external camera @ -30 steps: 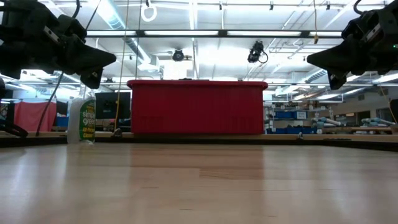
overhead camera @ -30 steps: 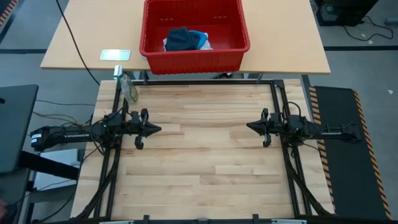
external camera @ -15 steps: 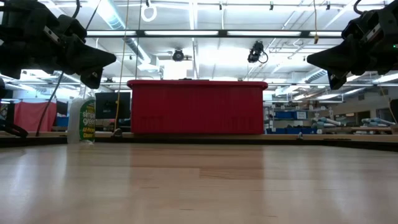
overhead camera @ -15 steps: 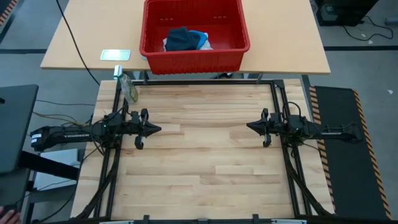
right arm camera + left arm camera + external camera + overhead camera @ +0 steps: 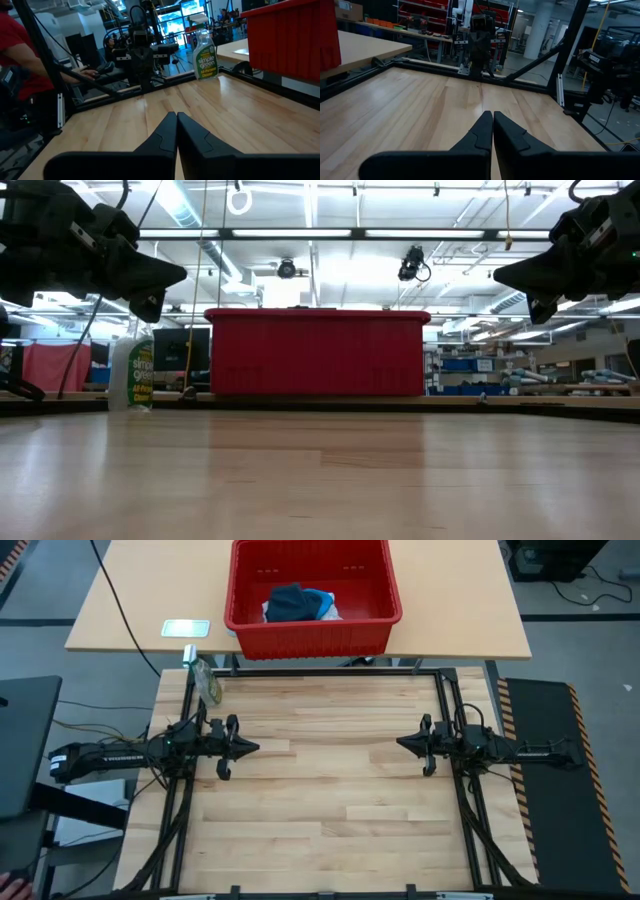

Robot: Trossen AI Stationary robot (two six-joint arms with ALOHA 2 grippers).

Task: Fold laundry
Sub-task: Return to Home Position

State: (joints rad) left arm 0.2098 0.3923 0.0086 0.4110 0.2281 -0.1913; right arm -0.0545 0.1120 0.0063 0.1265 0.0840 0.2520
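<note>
The laundry lies piled in a red plastic basket on the far table: a dark navy garment on top, bright blue and white cloth beside it. No grey piece shows. My left gripper hovers above the wooden table's left side, shut, fingers together in the left wrist view. My right gripper hovers at the table's right side, shut as well. Both point toward the table's middle, facing each other, far from the basket.
A spray bottle stands at the wooden table's far left corner, also seen in the right wrist view. A phone-like slab lies on the far table. A person in red sits beyond the table's left edge. Bare wood lies between the grippers.
</note>
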